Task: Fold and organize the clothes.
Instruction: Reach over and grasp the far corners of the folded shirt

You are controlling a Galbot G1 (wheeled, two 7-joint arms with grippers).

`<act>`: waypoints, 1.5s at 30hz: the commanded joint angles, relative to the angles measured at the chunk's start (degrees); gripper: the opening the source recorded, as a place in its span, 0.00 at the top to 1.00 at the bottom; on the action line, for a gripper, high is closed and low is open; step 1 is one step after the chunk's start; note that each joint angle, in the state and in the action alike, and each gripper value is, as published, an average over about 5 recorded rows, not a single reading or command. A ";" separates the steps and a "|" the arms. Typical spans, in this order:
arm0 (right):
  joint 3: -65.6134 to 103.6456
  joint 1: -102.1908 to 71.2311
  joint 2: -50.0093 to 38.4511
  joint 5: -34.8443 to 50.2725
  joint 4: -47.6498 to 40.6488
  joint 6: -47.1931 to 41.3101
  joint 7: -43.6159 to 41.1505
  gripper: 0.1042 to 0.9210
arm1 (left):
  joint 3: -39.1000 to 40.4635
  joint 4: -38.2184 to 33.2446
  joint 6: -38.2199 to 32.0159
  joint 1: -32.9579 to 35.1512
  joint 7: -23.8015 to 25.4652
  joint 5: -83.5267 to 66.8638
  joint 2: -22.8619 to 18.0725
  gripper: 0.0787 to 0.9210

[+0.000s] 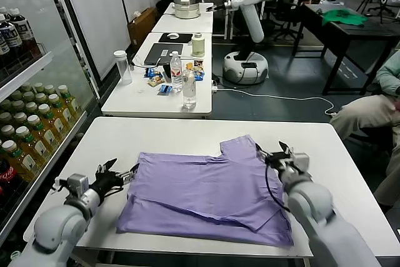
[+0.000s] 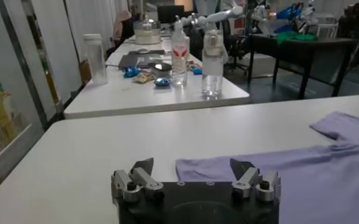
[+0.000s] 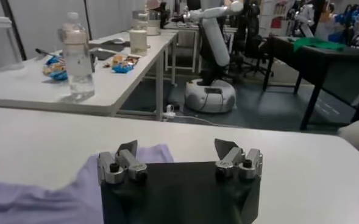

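A lavender T-shirt (image 1: 209,192) lies spread on the white table (image 1: 175,132), plain side up, with a fold line across its near part and one sleeve (image 1: 240,148) pointing away from me. At the shirt's left edge my left gripper (image 1: 119,172) hovers open, holding nothing. In the left wrist view its open gripper (image 2: 192,164) faces the shirt's edge (image 2: 301,176) just ahead. My right gripper (image 1: 275,152) is open beside the sleeve at the shirt's right edge. The right wrist view shows this gripper (image 3: 177,146) empty, with purple cloth (image 3: 39,201) off to one side.
Behind stands a second white table (image 1: 134,101) with water bottles (image 1: 189,89), a laptop and snacks. A drinks shelf (image 1: 28,123) runs along the left. A seated person (image 1: 375,110) is at the right, and another robot (image 1: 247,60) and a green cloth (image 1: 344,17) are farther back.
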 commanded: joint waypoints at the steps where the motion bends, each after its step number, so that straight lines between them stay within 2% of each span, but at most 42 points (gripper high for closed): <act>1: -5.61 15.64 6.64 -2.18 -21.45 0.17 -1.35 0.12 | 5.83 18.63 -3.55 -13.79 5.63 1.91 -0.48 0.12; 11: -5.31 15.85 9.14 -2.92 -27.04 0.98 -1.90 0.12 | 7.65 22.16 -3.09 -15.92 8.67 4.01 -0.74 0.12; 19: -4.80 14.76 9.47 -3.66 -26.98 1.82 -2.51 0.12 | 9.02 24.71 -3.18 -18.47 8.85 4.34 -1.45 0.12; 39: -5.00 14.12 11.09 -4.35 -28.11 0.79 -1.46 0.12 | 10.14 25.89 -1.49 -19.03 7.89 5.96 -2.02 0.12; 42: -4.70 13.86 11.05 -4.24 -28.46 1.23 -1.71 0.18 | 10.32 26.12 -1.85 -19.24 7.98 5.91 -2.46 0.12; 45: -4.31 13.83 11.19 -4.07 -28.97 1.92 -2.51 0.28 | 10.62 26.23 -2.05 -19.39 8.15 5.90 -2.75 0.15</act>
